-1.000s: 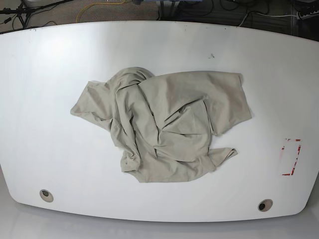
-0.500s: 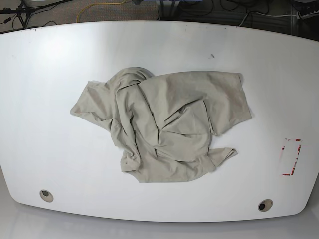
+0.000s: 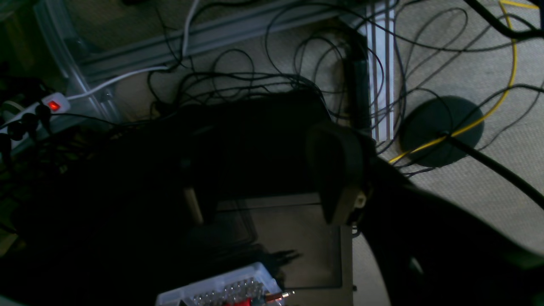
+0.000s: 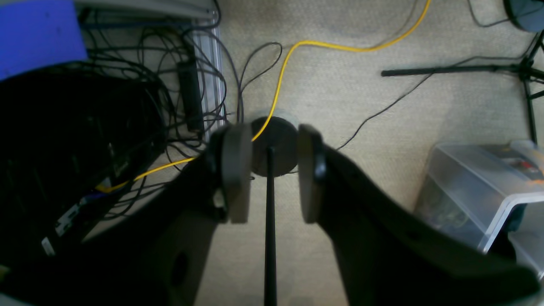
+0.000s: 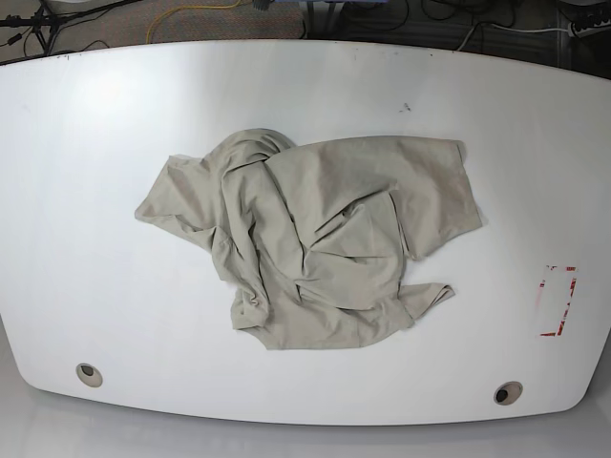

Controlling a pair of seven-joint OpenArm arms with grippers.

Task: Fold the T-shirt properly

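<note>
The T-shirt [image 5: 320, 239] lies crumpled in a wrinkled heap at the middle of the white table [image 5: 95, 124] in the base view, one sleeve out to the left and another at the right. Neither arm shows in the base view. The T-shirt is out of view in both wrist views, which look down at the floor. My right gripper [image 4: 273, 172] is open and empty, its fingers apart over beige carpet. My left gripper [image 3: 265, 187] is in deep shadow; one finger [image 3: 338, 170] shows clearly, the other only faintly, wide apart with nothing between them.
A red-outlined mark [image 5: 558, 301] sits near the table's right edge. Two round grommets [image 5: 88, 374] [image 5: 508, 392] are near the front edge. Under the arms the floor holds cables, a yellow cord [image 4: 289, 55], a stand base [image 3: 440, 129] and clear plastic boxes [image 4: 476, 191].
</note>
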